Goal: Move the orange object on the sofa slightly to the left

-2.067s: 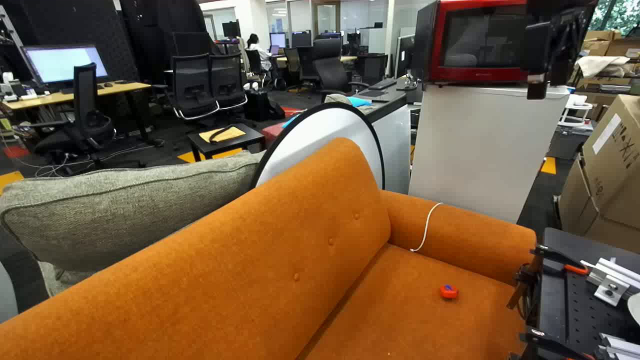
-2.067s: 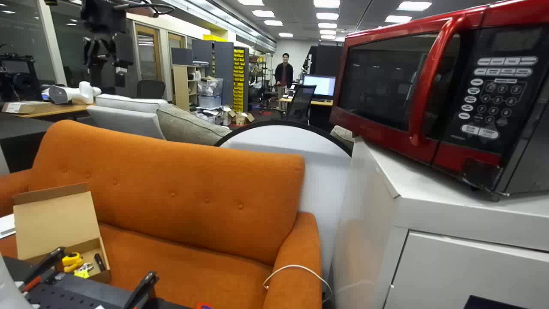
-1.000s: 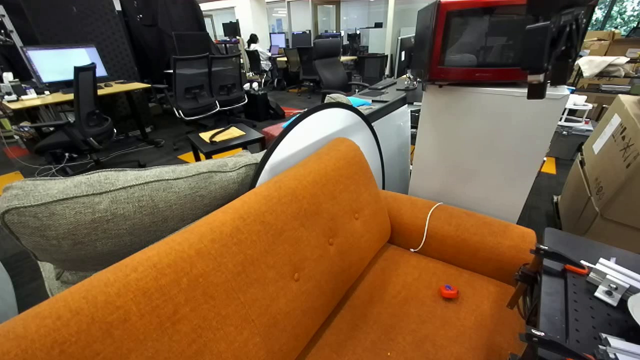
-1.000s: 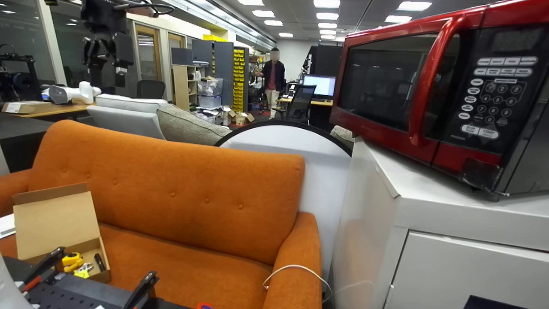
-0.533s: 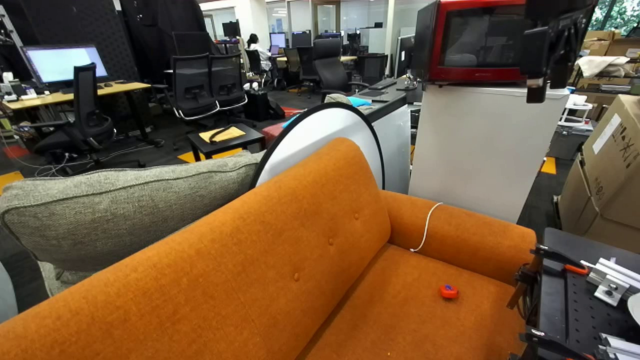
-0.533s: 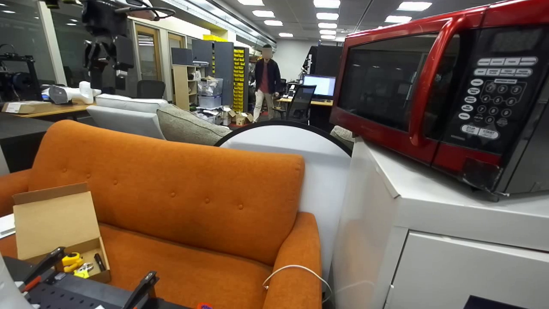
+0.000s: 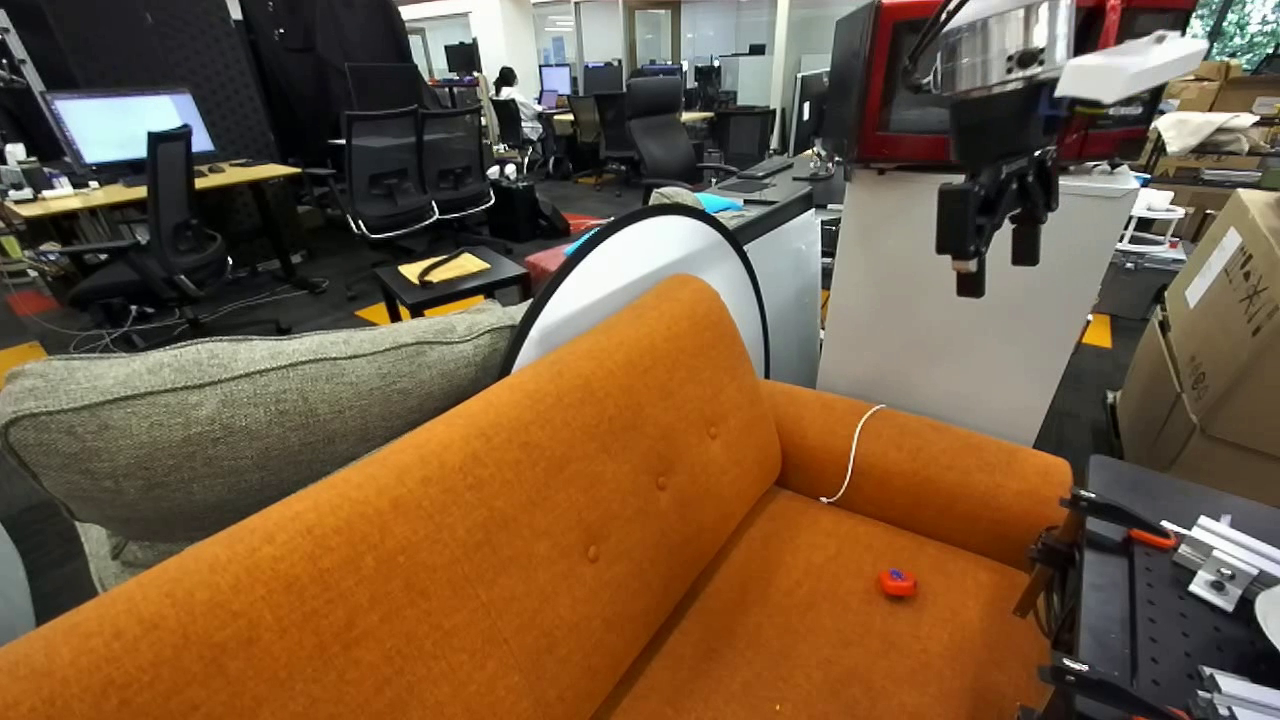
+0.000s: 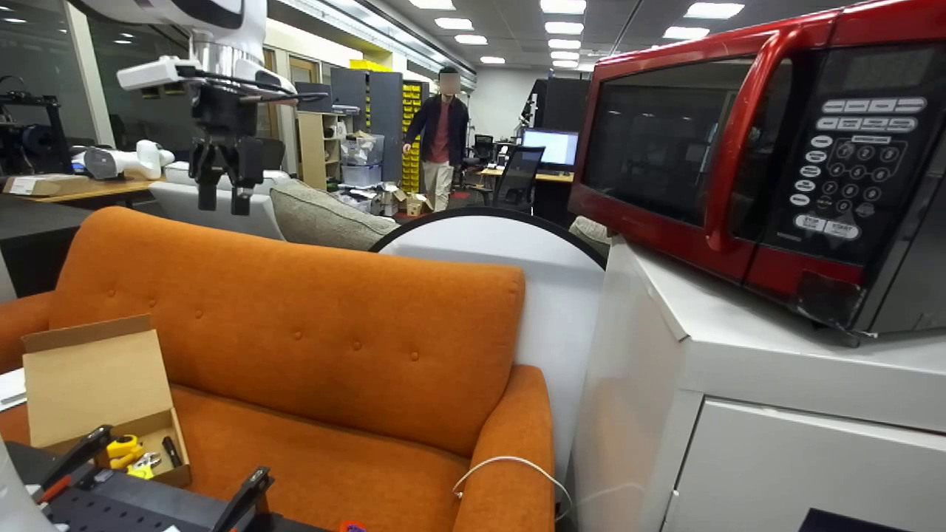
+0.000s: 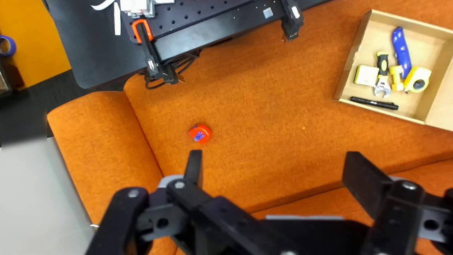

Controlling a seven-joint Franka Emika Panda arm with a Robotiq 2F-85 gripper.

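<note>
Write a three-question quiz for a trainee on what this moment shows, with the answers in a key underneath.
1. Multiple choice: where does the small red-orange object lie?
a) in the open cardboard box
b) on the seat of the sofa
c) on top of the red microwave

2. True or false: in the wrist view, the fingers stand wide apart and hold nothing.

3. Short answer: what drapes over the sofa's armrest in both exterior views?

Key
1. b
2. True; a wide gap shows between them, and the object lies outside it.
3. A white cord.
</note>
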